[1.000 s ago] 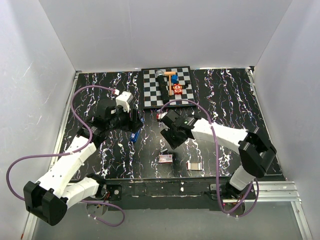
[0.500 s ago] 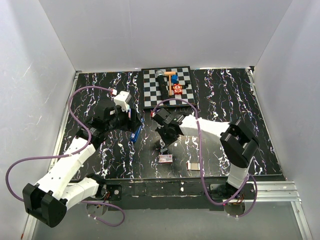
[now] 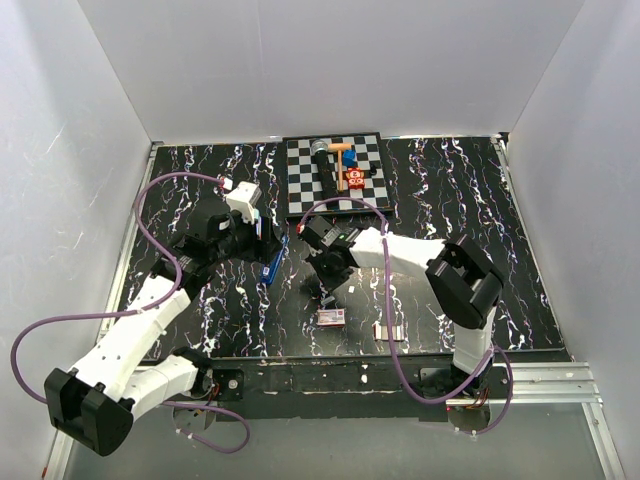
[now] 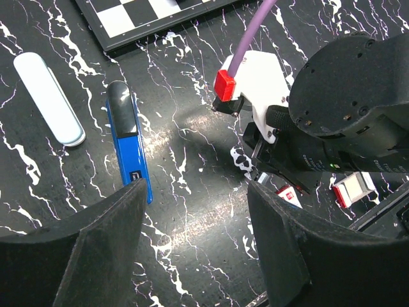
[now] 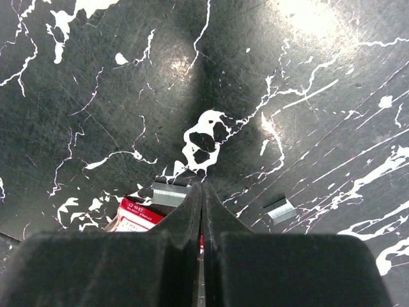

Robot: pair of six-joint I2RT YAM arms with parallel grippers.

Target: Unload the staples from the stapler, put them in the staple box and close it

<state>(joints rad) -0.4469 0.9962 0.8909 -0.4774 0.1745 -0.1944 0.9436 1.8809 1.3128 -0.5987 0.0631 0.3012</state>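
Observation:
The dark-blue stapler (image 3: 272, 265) lies flat on the black marbled table, just below my left gripper (image 3: 268, 240). In the left wrist view the stapler (image 4: 128, 141) lies beside the left finger, outside the jaws, and my left gripper (image 4: 195, 246) hangs open over bare table. My right gripper (image 3: 328, 285) points down at the table right of the stapler. Its fingers are shut with nothing visible between them, tips (image 5: 202, 192) close to the surface. Two short staple strips (image 5: 170, 192) (image 5: 279, 210) lie on either side of the tips.
A red staple box (image 5: 137, 216) (image 3: 331, 317) lies near the right fingertips, another box (image 3: 388, 331) further right. A pale-blue oblong piece (image 4: 48, 96) lies left of the stapler. A chessboard (image 3: 368, 185) with small objects sits at the back. White walls surround the table.
The right arm has swung left and folded its elbow, bringing its gripper down near the staple box. Its jaws have gone from open to shut. The left arm barely moved.

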